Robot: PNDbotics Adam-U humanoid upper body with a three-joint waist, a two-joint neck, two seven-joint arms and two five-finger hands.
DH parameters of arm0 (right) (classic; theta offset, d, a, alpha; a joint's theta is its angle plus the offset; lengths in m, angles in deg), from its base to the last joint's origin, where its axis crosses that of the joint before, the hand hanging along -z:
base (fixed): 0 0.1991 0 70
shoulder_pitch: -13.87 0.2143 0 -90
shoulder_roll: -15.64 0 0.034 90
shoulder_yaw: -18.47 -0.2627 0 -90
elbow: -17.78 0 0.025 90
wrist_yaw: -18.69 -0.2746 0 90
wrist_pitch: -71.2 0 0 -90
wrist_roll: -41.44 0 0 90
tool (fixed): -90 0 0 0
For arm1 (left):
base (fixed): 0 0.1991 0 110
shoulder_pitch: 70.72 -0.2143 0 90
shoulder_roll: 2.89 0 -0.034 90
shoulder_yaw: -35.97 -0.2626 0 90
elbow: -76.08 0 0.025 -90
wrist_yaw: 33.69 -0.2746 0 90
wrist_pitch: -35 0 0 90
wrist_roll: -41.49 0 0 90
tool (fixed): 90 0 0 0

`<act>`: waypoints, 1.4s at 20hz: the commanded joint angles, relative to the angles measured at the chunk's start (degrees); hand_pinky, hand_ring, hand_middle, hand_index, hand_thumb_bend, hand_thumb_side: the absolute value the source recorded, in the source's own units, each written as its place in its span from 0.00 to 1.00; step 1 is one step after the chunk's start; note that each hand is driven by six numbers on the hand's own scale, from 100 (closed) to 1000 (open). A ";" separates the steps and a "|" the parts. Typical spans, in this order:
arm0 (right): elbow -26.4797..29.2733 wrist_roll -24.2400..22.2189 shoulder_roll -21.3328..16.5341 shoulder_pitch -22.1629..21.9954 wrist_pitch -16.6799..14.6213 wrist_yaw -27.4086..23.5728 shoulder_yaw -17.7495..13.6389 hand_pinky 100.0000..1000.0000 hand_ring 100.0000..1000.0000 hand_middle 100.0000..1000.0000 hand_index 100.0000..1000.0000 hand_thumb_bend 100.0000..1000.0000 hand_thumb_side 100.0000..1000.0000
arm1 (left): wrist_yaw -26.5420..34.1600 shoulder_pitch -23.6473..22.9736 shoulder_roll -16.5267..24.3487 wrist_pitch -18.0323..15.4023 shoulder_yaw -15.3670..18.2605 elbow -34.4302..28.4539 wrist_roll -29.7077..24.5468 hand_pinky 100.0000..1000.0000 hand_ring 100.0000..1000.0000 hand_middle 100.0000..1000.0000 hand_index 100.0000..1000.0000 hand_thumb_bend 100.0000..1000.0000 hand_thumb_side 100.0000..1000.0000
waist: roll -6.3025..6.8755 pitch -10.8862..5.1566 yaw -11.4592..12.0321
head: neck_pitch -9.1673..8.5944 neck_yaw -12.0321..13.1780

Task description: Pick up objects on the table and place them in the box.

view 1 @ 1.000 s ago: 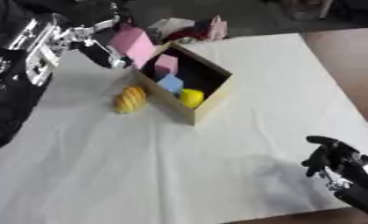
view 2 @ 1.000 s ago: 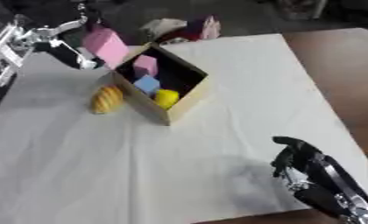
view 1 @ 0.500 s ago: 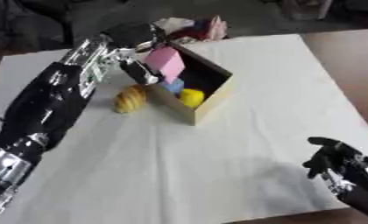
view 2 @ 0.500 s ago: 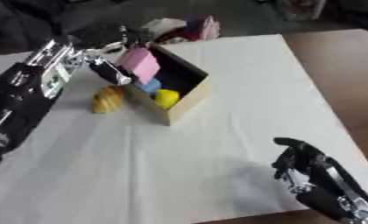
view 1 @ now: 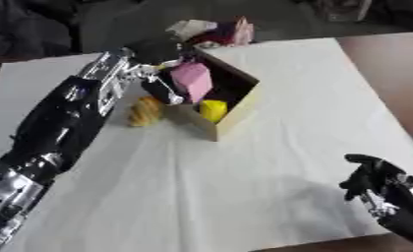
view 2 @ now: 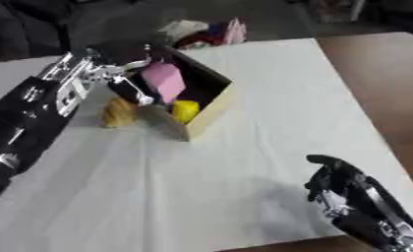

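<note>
Carrying the pink block [view 1: 191, 81] over the box [view 1: 238, 110], the left hand [view 1: 162, 76] has come in from beside it and is opening its fingers round the block, just above the yellow piece [view 1: 212, 109] inside. Release looks next; the orange object [view 1: 144, 111] below the hand, outside the box, is still to pick. Right hand [view 2: 340, 186] idles, fingers curled, empty, near the lower corner.

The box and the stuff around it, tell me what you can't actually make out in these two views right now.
- Box floor: hidden in both eye views by the pink block and the left hand; only a yellow object shows.
- Left hand grip: blurred, the fingers merge with the block.
- Yellow-orange item beside the box: blurred, but recognisable as a croissant.
- Pile behind the box: smeared colours only.
- Right hand: cut off at the lower right corner.
</note>
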 commanded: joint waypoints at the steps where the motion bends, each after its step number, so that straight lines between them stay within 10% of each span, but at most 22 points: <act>1: 0.54 0.18 -0.29 0.44 -0.15 0.07 -0.31 0.65 0.40 0.43 0.82 0.00 0.30 | 4.23 0.62 3.45 -0.38 0.70 -3.55 -2.94 0.82 0.80 0.88 0.95 0.31 0.23 | -0.12 -0.90 0.26 | -0.85 -0.40; 13: 0.55 0.79 -0.84 0.30 -0.25 0.43 -0.90 0.66 0.40 0.43 0.82 0.00 0.30 | 15.65 -5.33 12.56 1.66 0.74 -16.17 -14.30 0.77 0.74 0.80 0.90 0.33 0.27 | 0.19 -0.83 1.45 | -1.23 -1.87; 28: 0.55 0.79 -0.76 0.39 -0.26 0.25 -0.89 0.66 0.40 0.43 0.82 0.00 0.30 | 1.00 -7.81 9.48 7.63 1.50 -4.06 -11.49 0.74 0.72 0.79 0.89 0.41 0.35 | -0.19 -0.72 1.51 | -1.38 -1.99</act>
